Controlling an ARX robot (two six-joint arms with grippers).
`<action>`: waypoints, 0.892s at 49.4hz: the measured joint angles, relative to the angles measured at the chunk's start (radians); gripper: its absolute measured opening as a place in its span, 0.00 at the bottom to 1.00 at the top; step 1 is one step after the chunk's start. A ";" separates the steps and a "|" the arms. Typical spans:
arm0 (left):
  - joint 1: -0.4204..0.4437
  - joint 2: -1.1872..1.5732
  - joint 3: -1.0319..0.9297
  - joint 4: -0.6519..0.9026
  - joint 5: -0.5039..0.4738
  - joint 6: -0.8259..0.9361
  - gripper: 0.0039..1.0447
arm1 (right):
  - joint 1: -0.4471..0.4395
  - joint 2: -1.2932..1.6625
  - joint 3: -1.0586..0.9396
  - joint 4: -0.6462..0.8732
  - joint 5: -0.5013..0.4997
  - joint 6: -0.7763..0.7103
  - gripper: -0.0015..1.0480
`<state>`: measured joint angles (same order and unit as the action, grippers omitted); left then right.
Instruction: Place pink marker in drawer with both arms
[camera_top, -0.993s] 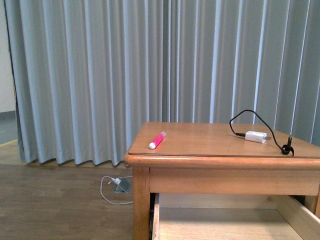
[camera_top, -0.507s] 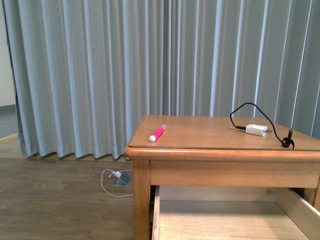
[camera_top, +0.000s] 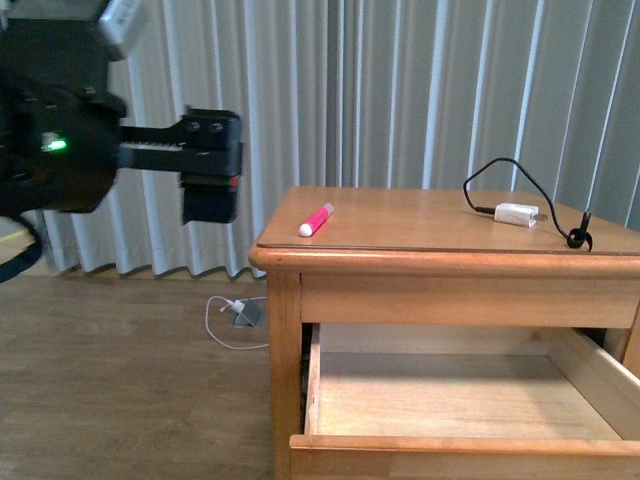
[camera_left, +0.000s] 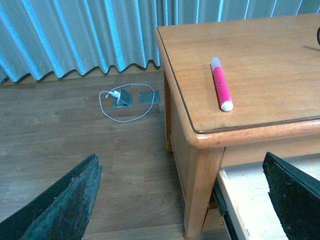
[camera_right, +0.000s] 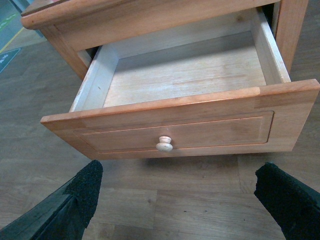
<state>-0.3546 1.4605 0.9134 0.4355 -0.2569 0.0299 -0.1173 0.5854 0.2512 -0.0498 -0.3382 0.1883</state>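
The pink marker (camera_top: 316, 219) lies on the wooden cabinet top near its front left corner; it also shows in the left wrist view (camera_left: 220, 84), white end toward the edge. The upper drawer (camera_top: 450, 445) is pulled out and holds nothing; the right wrist view shows its front panel (camera_right: 200, 130) and pale knob (camera_right: 164, 144). My left arm (camera_top: 205, 165) hangs in the air left of the cabinet. My left gripper (camera_left: 181, 157) is open and empty, above the cabinet's corner leg and short of the marker. My right gripper (camera_right: 180, 167) is open and empty, over the floor in front of the knob.
A white charger plug (camera_top: 516, 214) with a looping black cable lies on the right of the cabinet top (camera_top: 420, 235). A white cable and small plates (camera_left: 120, 97) lie on the wooden floor by the grey curtain (camera_top: 400, 90).
My left arm has come into the front view at the upper left. The view has shifted, so more of the open drawer shows. The marker and plug lie where they were.
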 joint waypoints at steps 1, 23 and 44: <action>-0.002 0.028 0.029 -0.008 -0.001 0.000 0.95 | 0.000 0.000 0.000 0.000 0.000 0.000 0.92; -0.016 0.535 0.655 -0.205 -0.010 -0.007 0.95 | 0.000 0.000 0.000 0.000 0.000 0.000 0.92; -0.033 0.758 0.917 -0.355 0.006 0.004 0.95 | 0.000 0.000 0.000 0.000 0.000 0.000 0.92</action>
<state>-0.3878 2.2189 1.8309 0.0803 -0.2508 0.0338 -0.1173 0.5854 0.2512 -0.0498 -0.3382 0.1883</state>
